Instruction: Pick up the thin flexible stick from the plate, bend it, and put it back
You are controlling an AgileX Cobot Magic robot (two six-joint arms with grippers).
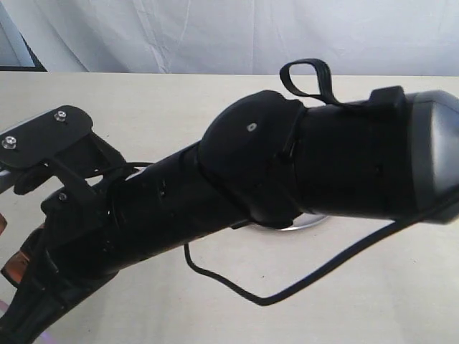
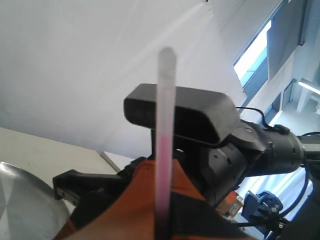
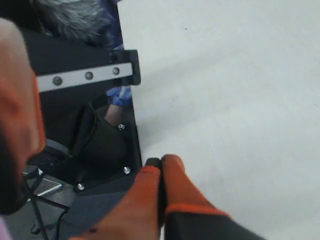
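In the left wrist view the thin flexible stick (image 2: 164,150) stands upright, pink low down and whitish at its free top end. My left gripper (image 2: 162,167) is shut on its lower part, between the orange fingers (image 2: 142,200). A curved piece of the silver plate (image 2: 20,200) shows beside that gripper. In the exterior view a black arm (image 1: 251,179) cuts across the middle, leaving only a sliver of the plate (image 1: 307,222) under it. My right gripper (image 3: 161,165) is shut, its orange fingertips (image 3: 175,172) pressed together with no stick showing between them, above the pale table (image 3: 240,100).
A black cable (image 1: 287,287) loops over the beige table (image 1: 373,287) under the arm. A black bracket with screws (image 1: 43,132) and an orange pad (image 1: 14,266) sit at the left edge. Black frame parts (image 3: 85,75) stand near the right gripper.
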